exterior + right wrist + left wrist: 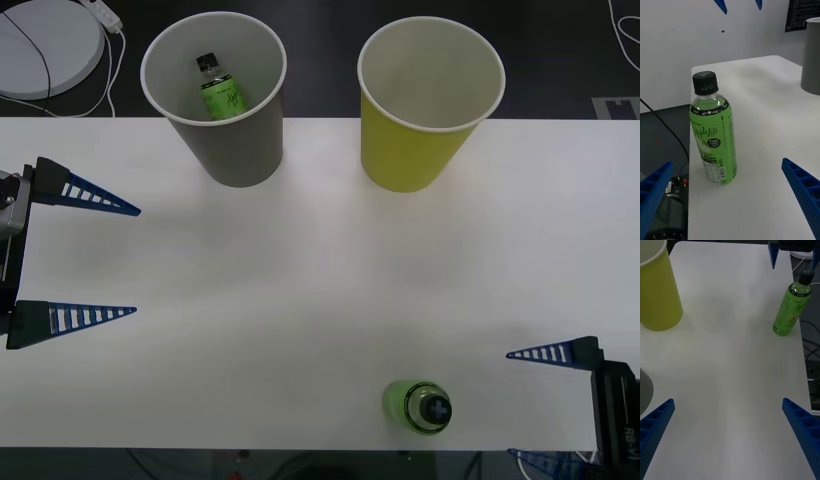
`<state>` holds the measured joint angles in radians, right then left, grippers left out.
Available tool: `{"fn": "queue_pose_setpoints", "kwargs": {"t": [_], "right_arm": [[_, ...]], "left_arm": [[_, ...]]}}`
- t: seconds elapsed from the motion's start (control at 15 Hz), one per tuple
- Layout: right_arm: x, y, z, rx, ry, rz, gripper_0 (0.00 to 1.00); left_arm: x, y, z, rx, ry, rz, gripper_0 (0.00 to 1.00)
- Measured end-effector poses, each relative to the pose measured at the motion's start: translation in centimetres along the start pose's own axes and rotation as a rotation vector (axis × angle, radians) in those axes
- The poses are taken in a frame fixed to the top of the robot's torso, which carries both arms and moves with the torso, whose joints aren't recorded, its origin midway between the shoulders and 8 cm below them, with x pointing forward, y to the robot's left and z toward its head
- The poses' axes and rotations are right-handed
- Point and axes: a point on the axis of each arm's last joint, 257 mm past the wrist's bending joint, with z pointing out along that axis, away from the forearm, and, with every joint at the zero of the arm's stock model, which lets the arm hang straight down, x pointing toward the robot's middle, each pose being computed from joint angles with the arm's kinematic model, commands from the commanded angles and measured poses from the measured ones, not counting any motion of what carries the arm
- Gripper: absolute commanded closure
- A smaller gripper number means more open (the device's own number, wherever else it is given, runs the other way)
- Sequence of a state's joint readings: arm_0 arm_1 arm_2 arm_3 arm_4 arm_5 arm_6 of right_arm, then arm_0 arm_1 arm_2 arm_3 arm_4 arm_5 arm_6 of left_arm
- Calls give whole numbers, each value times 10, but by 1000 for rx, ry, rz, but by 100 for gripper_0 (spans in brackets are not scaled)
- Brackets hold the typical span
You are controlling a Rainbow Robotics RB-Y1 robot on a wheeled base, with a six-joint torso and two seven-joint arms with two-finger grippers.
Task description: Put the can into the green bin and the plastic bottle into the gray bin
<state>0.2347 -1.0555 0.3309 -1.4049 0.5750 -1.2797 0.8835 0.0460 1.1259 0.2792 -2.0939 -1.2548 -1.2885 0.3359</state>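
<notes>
At the far left of the white surface (320, 280), the left tool (95, 255) is raised high with its blue ribbed fingers spread wide, gripping nothing. Beyond it, at the back edge, stands the gray bin (222, 95), upright, with a small green-labelled bottle (220, 90) lying inside it (black cap pointing away from the robot). Just beside it to the right stands the green bin (425, 100), upright, its pale inside bare. The plastic bottle (418, 405) stands upright near the front edge of the surface, right of centre, well apart from both bins. At the far right, the right tool (545, 405) is level with that bottle, near it but not touching, fingers wide apart and holding nothing.
</notes>
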Motion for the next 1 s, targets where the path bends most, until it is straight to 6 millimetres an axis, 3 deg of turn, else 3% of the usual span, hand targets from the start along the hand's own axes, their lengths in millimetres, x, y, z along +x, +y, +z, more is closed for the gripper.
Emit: {"fn": "queue_pose_setpoints", "kwargs": {"t": [1.0], "right_arm": [[2,3,65,-30,-56,2,0]], "left_arm": [[0,0,0,0,0,0,0]]}}
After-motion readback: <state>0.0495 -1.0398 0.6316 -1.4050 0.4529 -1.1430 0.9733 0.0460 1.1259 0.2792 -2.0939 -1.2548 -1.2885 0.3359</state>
